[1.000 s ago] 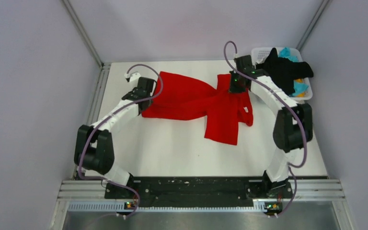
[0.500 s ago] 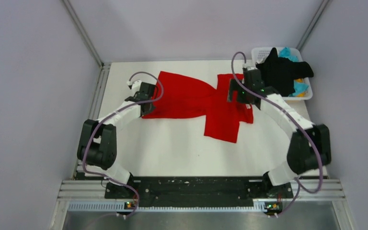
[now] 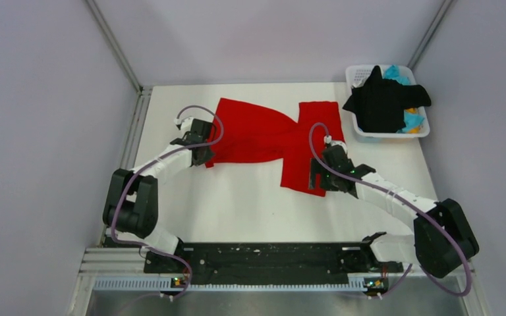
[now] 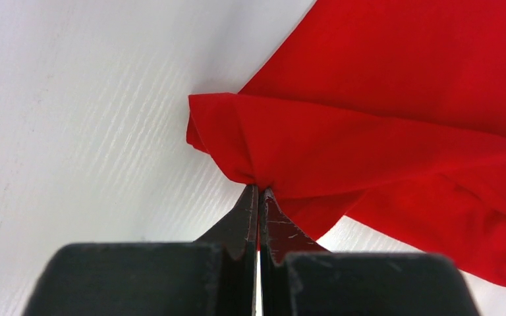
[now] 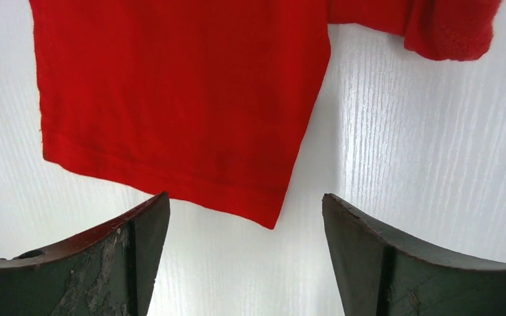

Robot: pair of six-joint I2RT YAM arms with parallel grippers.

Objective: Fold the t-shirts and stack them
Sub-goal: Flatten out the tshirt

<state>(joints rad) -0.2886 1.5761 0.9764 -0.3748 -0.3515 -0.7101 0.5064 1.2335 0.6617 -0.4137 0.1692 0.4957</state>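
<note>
Midway through spreading, the red t-shirt (image 3: 270,135) lies across the far half of the table (image 3: 237,210), from about 10 o'clock to 1 o'clock, with one panel hanging down toward the centre. The left gripper (image 4: 259,191), at 9 o'clock, has its jaws pinched tight on a bunched corner of the red cloth, apparently to anchor that edge so the fabric can be pulled flat. The right gripper (image 5: 245,210), just off centre at 4 o'clock, holds nothing: its jaws stand wide apart above the table, facing the shirt's near hem, seemingly lined up to take the hem corner next.

At the 2 o'clock corner the white basket (image 3: 424,133) holds the black t-shirt (image 3: 383,102), draped over its rim, with cyan cloth (image 3: 395,72) and orange cloth (image 3: 411,110) peeking out beneath; these wait their turn.

Compared with a second ago, the right arm has swung from the shirt's far end, beside the basket at 1 o'clock, back to the near hem, leaving that far section lying flatter and squarer. The left gripper has drawn slightly nearer the arm bases, and the shirt's left edge has come with it.
</note>
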